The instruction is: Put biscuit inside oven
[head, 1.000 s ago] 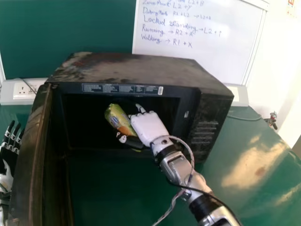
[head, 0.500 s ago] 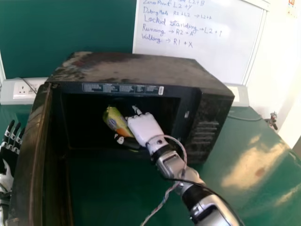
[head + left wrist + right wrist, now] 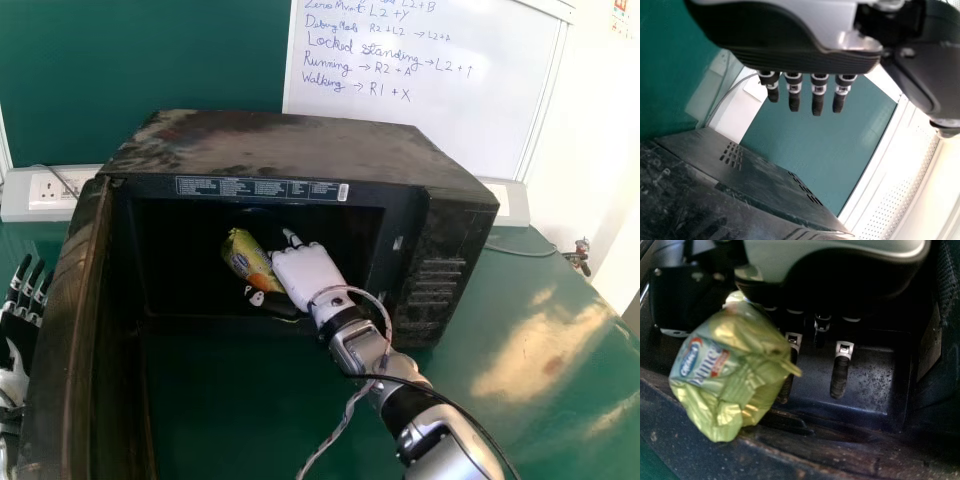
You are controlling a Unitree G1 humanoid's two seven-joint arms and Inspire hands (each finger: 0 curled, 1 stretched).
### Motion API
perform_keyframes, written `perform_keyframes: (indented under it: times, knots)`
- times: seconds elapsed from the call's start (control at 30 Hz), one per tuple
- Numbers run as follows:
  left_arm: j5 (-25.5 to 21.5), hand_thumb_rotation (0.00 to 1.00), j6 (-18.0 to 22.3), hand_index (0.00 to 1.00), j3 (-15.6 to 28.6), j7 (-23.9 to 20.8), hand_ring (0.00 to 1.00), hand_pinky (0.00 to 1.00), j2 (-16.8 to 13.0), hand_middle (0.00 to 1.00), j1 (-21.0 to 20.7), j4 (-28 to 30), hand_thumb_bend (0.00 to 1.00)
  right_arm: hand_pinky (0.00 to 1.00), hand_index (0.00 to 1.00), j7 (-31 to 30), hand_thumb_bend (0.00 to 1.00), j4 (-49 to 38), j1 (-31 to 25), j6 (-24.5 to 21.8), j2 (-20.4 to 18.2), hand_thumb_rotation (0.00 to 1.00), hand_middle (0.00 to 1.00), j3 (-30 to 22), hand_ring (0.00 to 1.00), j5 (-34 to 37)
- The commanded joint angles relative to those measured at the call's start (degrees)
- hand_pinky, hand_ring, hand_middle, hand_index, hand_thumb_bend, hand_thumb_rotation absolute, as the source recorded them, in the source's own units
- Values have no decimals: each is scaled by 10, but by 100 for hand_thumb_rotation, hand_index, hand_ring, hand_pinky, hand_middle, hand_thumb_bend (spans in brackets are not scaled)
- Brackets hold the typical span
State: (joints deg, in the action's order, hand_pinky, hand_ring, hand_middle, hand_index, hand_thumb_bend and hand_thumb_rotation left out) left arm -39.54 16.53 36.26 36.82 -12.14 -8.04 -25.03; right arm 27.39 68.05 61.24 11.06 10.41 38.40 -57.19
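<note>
Item, one dark oven (image 3: 290,150), on a green table (image 3: 525,290), its door (image 3: 55,340) swung open at nine o'clock as the robot faces it. Item, one yellow-green biscuit packet (image 3: 240,252), crinkled, tilted, near the middle of the oven's opening, its upper end towards eleven o'clock; whether it touches the oven floor I cannot tell. Item, one right hand (image 3: 308,274), at the packet's four o'clock side, pinching it between thumb and fingers, at least one finger out straight; arm running off towards five. Item, one left hand (image 3: 14,372), idle beyond the door at nine o'clock, fingers straight and slightly spread. Item, one whiteboard (image 3: 430,110), handwritten, behind the oven at one o'clock.
</note>
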Motion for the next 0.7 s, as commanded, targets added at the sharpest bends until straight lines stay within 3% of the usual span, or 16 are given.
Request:
perform_keyframes:
  times: [0.0, 0.27, 0.43, 0.67]
  knots:
    - [-4, 0, 5, 90, -2, 3, 65, 44, 23, 78, 22, -22, 9, 41, 56, 12, 51, 7, 17, 1, -7, 0, 46, 3, 40, 7]
    - [-7, 0, 0, 91, -2, 2, 65, 45, 23, 79, 24, -19, 10, 40, 57, 7, 51, 23, 27, -2, -12, 0, 47, 9, 39, 13]
    - [-9, 0, -1, 90, -1, 3, 63, 42, 23, 78, 24, -20, 10, 49, 54, 16, 51, 39, 39, -3, -15, 0, 48, 7, 43, 21]
    - [-3, 0, 2, 90, -2, -2, 64, 45, 24, 77, 27, -16, 11, 41, 56, 22, 51, 63, 57, -11, -21, 0, 47, 9, 41, 23]
